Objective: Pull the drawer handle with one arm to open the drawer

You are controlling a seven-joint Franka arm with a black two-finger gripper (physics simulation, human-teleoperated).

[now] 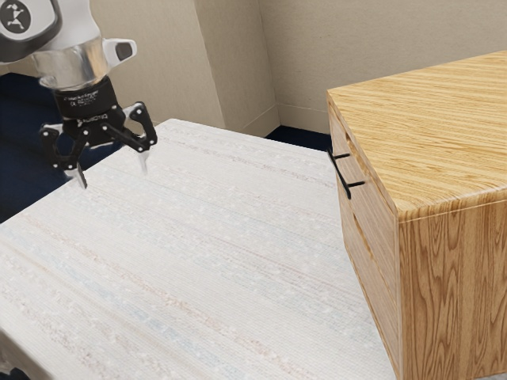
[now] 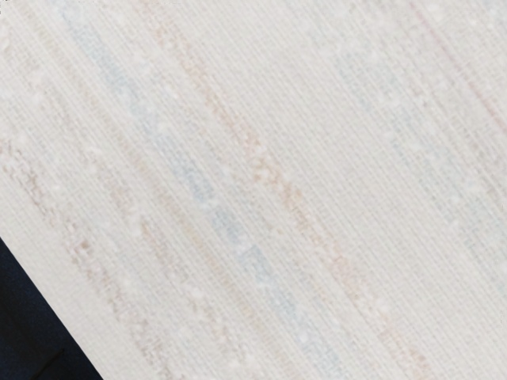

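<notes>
A light oak cabinet [image 1: 444,158] stands on the table at the exterior view's right. Its upper drawer front [image 1: 358,178] faces left and looks flush with the cabinet face. A thin black bar handle [image 1: 343,170] sticks out from that front. My gripper [image 1: 112,171] hangs far to the left, above the table's far-left corner, pointing down. Its two black fingers with pale tips stand wide apart with nothing between them. A long stretch of tabletop separates it from the handle. Beneath the hand, the wrist view takes in the pale woven tabletop [image 2: 261,174].
The whitish striped table [image 1: 198,261] spreads between gripper and cabinet. Its edge runs close under my hand, with dark blue floor [image 2: 32,332] beyond it. Beige walls [image 1: 238,55] rise behind the table.
</notes>
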